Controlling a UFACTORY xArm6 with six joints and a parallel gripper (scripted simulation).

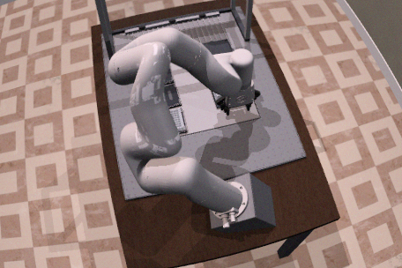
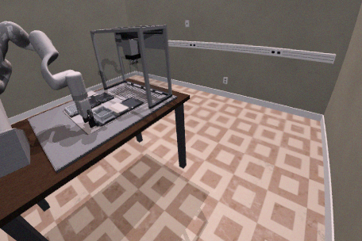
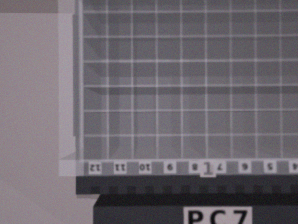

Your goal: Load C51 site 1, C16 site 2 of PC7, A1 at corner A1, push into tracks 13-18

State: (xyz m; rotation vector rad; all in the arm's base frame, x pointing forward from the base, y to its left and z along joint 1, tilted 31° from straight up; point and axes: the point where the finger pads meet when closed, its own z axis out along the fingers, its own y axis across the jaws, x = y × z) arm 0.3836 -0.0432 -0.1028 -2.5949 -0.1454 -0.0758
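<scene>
Brown table under grey mat

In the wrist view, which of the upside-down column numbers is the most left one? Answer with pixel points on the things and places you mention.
Number 12 (image 3: 95, 167): it has number 11 (image 3: 120, 167) directly on its right, and no number on its left.
</scene>
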